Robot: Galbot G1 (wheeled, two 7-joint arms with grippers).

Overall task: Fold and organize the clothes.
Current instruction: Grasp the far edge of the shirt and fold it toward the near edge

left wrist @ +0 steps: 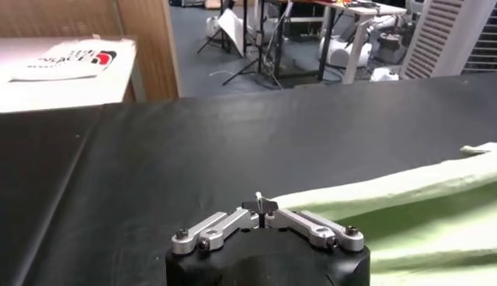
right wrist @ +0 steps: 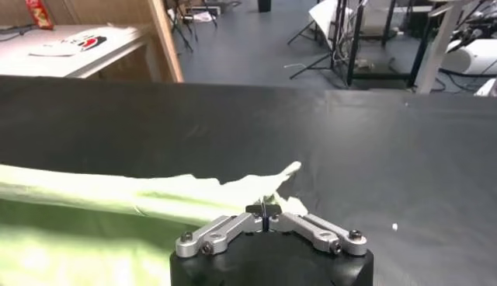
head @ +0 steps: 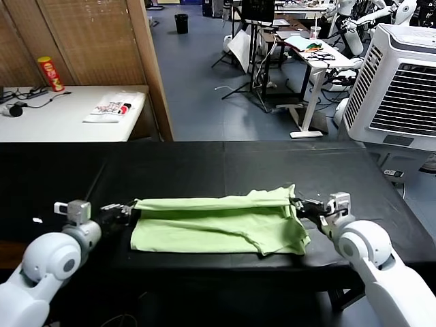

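The pale green shirt (head: 218, 221) lies folded lengthwise into a wide band on the black table (head: 204, 163), near its front edge. Its far fold is stretched between my two grippers. My left gripper (head: 129, 210) is shut on the shirt's left end, and in the left wrist view a sliver of cloth shows between the closed tips (left wrist: 260, 206), with the shirt (left wrist: 404, 210) running away from them. At the right end, my right gripper (head: 298, 204) is shut on a raised corner. In the right wrist view, the shirt (right wrist: 116, 198) bunches around the closed tips (right wrist: 264, 208).
Behind the black table on the left stands a white table (head: 61, 126) carrying a white printed packet (head: 114, 107) and a red can (head: 50, 73). A wooden partition (head: 146, 61) rises beside it. A large white air cooler (head: 402, 88) stands at the back right.
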